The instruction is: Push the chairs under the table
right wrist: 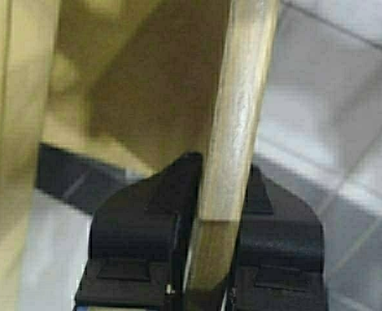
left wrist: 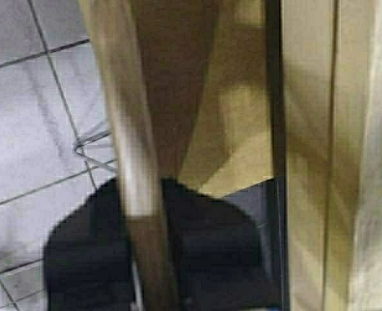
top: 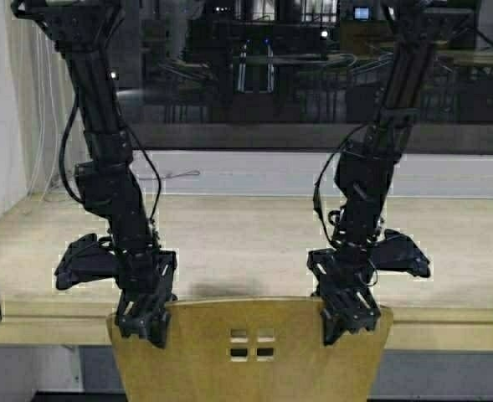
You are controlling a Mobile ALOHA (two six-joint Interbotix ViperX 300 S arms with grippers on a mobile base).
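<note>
The high camera sat above and behind both arms, facing forward and down over the long pale yellow wood tabletop [top: 229, 243] toward a dark window across the upper frame. Each wrist camera looked along its own black gripper, very close to the top edge of the yellow-tan curved plywood chair back [top: 250, 347], with grey floor tiles [left wrist: 28, 129] behind. All three views shared that chair back and the table's front edge.

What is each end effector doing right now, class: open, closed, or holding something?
Left end effector: closed on the top edge of the chair back, at its left corner.
Right end effector: closed on the same chair back, at its right corner.
</note>
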